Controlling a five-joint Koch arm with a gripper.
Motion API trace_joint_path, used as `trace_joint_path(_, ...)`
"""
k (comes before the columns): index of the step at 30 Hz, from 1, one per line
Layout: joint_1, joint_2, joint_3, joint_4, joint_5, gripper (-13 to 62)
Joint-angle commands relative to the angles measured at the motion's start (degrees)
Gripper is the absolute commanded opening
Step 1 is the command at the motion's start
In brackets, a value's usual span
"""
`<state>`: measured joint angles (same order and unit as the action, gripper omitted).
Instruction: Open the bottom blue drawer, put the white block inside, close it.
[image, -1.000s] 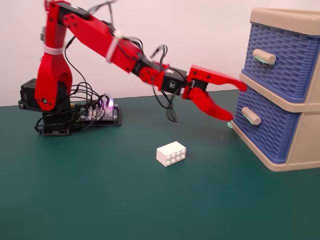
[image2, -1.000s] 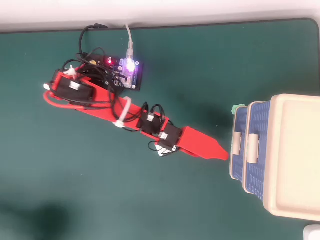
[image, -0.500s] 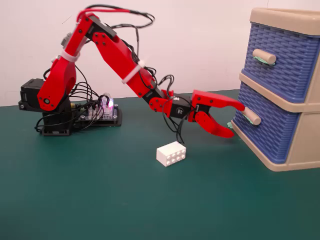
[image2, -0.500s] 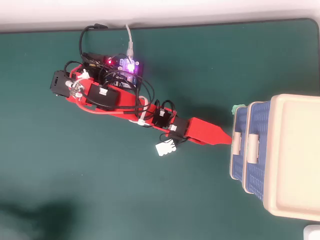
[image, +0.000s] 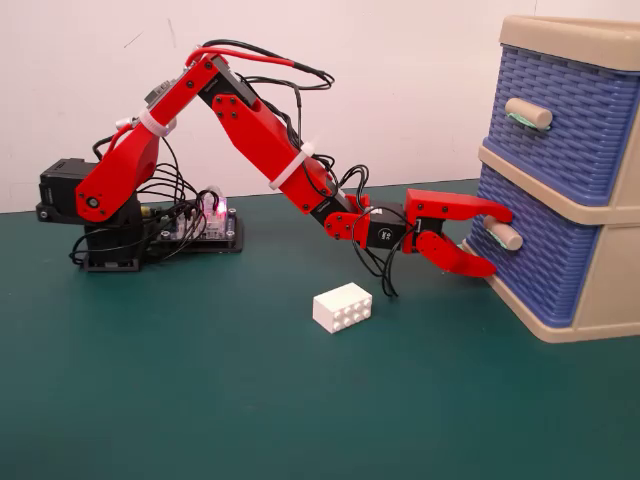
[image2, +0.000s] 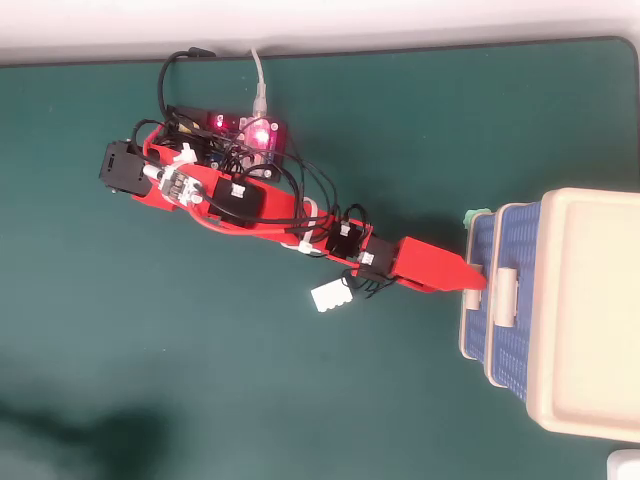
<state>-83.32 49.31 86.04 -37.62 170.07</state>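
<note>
The bottom blue drawer (image: 540, 265) sits pushed into the beige-framed cabinet at the right of the fixed view. Its beige handle (image: 503, 236) sticks out toward the arm. My red gripper (image: 496, 240) is open, with one jaw above the handle and one below it, and a small gap shows only between the handle and the lower jaw. In the overhead view the gripper (image2: 476, 279) reaches the drawer front (image2: 476, 325) and covers the handle. The white block (image: 342, 306) lies on the green mat, left of and below the gripper. It also shows in the overhead view (image2: 332, 295), beside the forearm.
The identical upper drawer (image: 560, 125) with its own handle (image: 527, 113) is shut above. The arm's base and a lit control board (image: 205, 222) stand at the back left. Loose wires (image: 378, 262) hang under the wrist near the block. The green mat (image: 200, 400) spreads in front.
</note>
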Motion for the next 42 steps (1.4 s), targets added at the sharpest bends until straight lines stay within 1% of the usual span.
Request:
trace_joint_path(1,-1.1,1.4,-4.9,-1.4,0.4,17.1)
trace_joint_path(5,-1.0,1.5,-6.2,2.4,0.4,5.1)
trace_joint_path(8,-0.7,1.7,-6.7,7.4,0.4,-8.1)
trace_joint_path(12,-0.3,1.7,-6.8,11.0,0.5,-8.2)
trace_joint_path(19,-0.2,3.1,-4.8,11.3,0.9,-8.2)
trace_joint_path(21,0.1,6.5,-0.3,11.3,1.2,-8.2)
trace_joint_path(26,1.0,18.9,17.1,11.2,3.3,-8.2)
trace_joint_path(29,3.4,25.8,26.7,11.2,5.2,-8.2)
trace_joint_path(32,5.7,31.6,34.3,11.2,5.3,-8.2)
trace_joint_path(35,7.0,34.9,37.8,11.4,5.3,-8.1)
trace_joint_path(39,8.3,35.7,39.6,11.5,5.4,-7.4)
trace_joint_path(40,8.9,36.2,39.5,11.5,5.3,-2.7)
trace_joint_path(41,9.3,36.7,39.4,11.5,5.0,6.5)
trace_joint_path(42,9.7,36.7,39.0,11.1,4.8,21.0)
